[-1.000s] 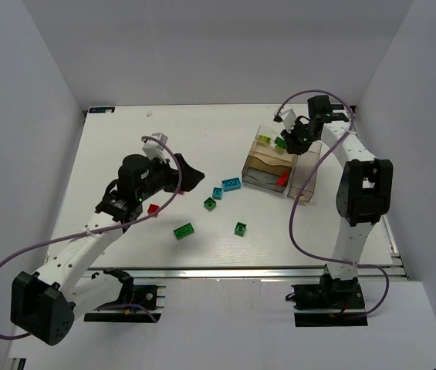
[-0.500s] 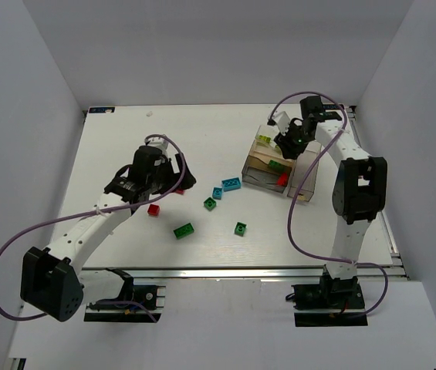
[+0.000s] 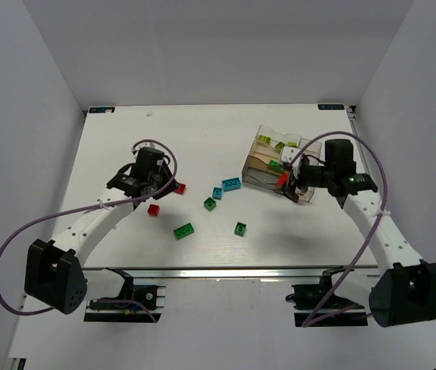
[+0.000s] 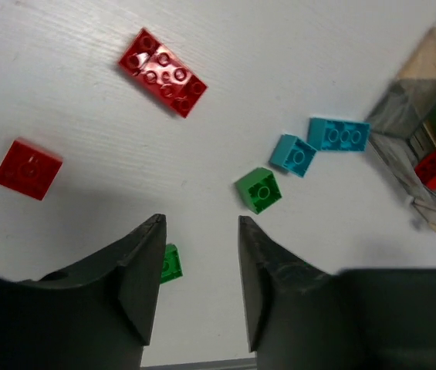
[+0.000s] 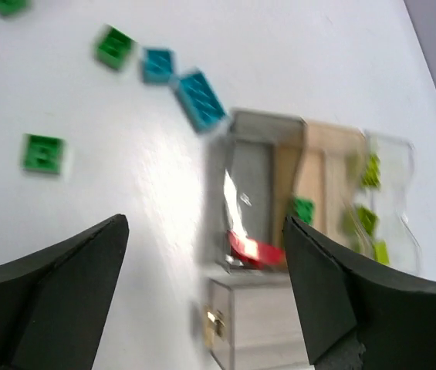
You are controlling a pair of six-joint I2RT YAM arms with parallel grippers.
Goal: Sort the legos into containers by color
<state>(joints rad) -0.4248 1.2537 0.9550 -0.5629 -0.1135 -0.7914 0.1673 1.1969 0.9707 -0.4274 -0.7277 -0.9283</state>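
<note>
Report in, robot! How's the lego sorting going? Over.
Left pincer open, empty, near red brick. Right pincer open, empty, beside containers. Seven legos loose. Nothing blocking them.

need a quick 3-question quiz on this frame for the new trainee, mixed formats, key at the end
1. True or false: the left gripper is shut on a red lego.
2. How many cyan legos lie loose on the table? A) one B) two C) four
3. Fill in: the most numerous loose colour on the table is ____.
Key: 1 false, it is open and empty. 2 B. 3 green, with three green legos loose.
</note>
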